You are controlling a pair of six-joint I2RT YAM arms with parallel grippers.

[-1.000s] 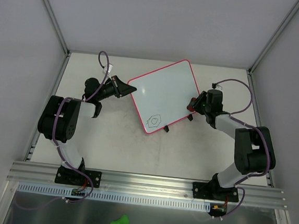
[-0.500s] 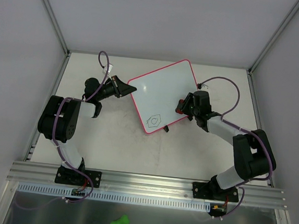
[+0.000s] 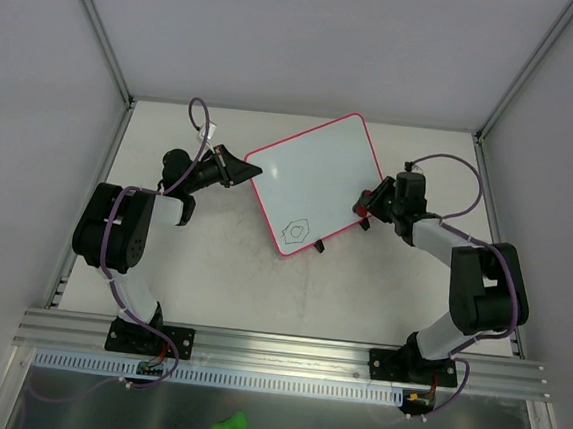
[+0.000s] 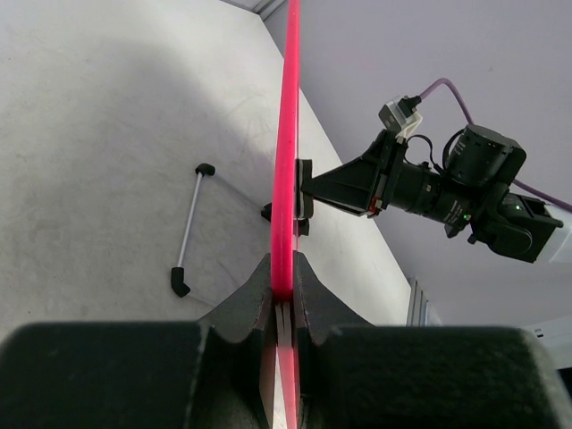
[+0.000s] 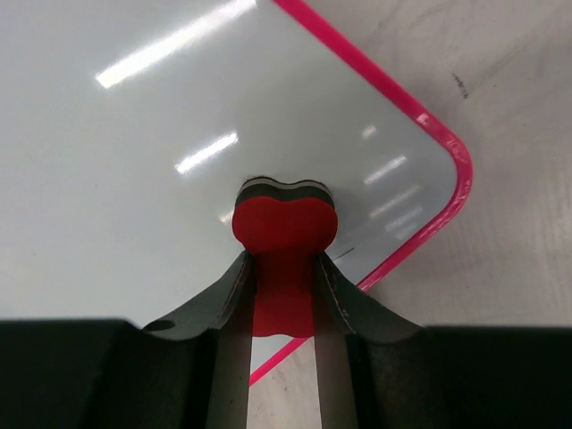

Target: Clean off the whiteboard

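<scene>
Whiteboard [image 3: 309, 181] propped at a slant on the counter [image 3: 211, 268], at the middle toward the far side. It is turned cornerwise, so that one corner points near, and its slightly longer edges run from left to far right. The left edge of its pink frame is clamped in the left pincer [image 3: 242, 173]. A red eraser [image 5: 284, 223] is gripped in the right pincer [image 3: 368, 204] and set against the board by its right corner. A small marker doodle [image 3: 295, 229] is seen by the near corner, left and near of the eraser. A sweep along the near-right edge is judged to be called for.
</scene>
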